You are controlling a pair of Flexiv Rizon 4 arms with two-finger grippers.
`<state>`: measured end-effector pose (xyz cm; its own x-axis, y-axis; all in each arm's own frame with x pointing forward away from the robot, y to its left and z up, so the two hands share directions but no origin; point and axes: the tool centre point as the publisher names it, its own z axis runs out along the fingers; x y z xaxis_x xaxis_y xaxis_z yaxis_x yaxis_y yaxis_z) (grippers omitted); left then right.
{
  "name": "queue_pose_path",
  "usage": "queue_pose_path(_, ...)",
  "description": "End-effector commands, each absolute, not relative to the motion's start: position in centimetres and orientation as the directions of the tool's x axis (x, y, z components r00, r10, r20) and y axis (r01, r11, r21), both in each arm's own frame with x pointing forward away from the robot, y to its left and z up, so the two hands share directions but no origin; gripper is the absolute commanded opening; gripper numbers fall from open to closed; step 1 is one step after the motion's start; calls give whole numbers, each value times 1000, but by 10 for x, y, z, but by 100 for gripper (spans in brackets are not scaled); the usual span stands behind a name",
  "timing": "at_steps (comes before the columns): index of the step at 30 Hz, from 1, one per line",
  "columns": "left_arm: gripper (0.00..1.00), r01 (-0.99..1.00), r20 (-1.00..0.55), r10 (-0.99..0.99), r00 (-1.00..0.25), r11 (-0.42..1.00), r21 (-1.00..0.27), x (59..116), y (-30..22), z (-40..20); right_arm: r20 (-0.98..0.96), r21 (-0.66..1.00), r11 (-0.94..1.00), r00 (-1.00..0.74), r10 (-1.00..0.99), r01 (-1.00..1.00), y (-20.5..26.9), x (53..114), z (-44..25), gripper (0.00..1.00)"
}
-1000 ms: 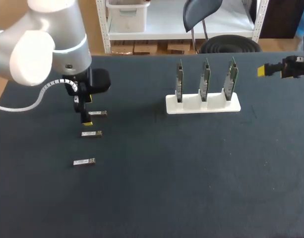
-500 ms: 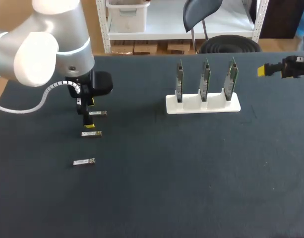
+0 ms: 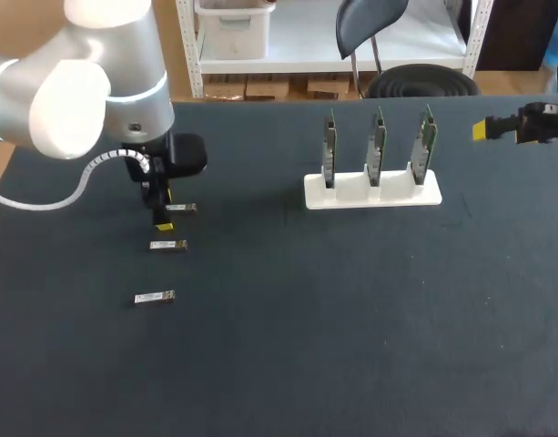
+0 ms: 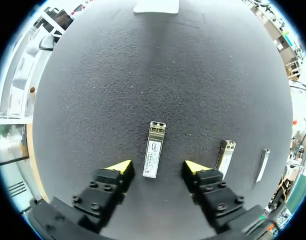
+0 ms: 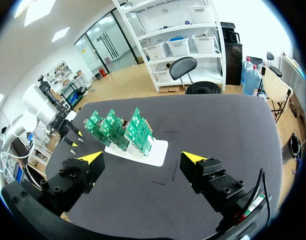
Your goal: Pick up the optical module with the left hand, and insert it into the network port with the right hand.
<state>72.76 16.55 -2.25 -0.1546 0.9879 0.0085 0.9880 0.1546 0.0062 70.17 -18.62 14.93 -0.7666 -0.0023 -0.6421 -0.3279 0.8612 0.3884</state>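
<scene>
Three optical modules [image 3: 168, 245] lie in a row on the table [image 3: 288, 355], at its left. The rearmost lies between the left gripper's [image 4: 156, 167] parted fingers, touching neither. The board stand [image 3: 372, 190] sits right of centre, with the right gripper [image 3: 483, 130] beyond it.

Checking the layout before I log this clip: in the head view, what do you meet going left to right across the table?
Left gripper at the column of three optical modules → left circuit board → middle circuit board → right circuit board, all three standing in one white holder → right gripper.
</scene>
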Motion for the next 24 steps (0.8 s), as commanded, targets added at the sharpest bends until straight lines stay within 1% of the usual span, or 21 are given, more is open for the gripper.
queue_pose_path(1,0,987,8,987,-162,162,1,730,166,-29,-642,382,866,-767,-1,-321,-185,700,151,100)
queue_pose_path(10,0,983,-7,983,-185,185,-6,728,165,-29,-642,382,866,-767,-1,-321,-185,700,151,100)
queue_pose_path(13,0,973,-27,972,-233,232,-14,729,166,-27,-642,382,866,-767,-1,-321,-185,700,151,100)
queue_pose_path(18,0,932,-115,925,-363,362,-25,737,168,-16,-642,382,866,-767,-1,-321,-185,700,151,100)
queue_pose_path(20,0,899,-187,883,-431,438,-5,745,168,-5,-642,382,866,-767,-1,-321,-185,700,151,100)
queue_pose_path(24,0,821,-326,772,-546,571,-22,763,167,23,-642,382,866,-767,-1,-321,-185,700,151,100)
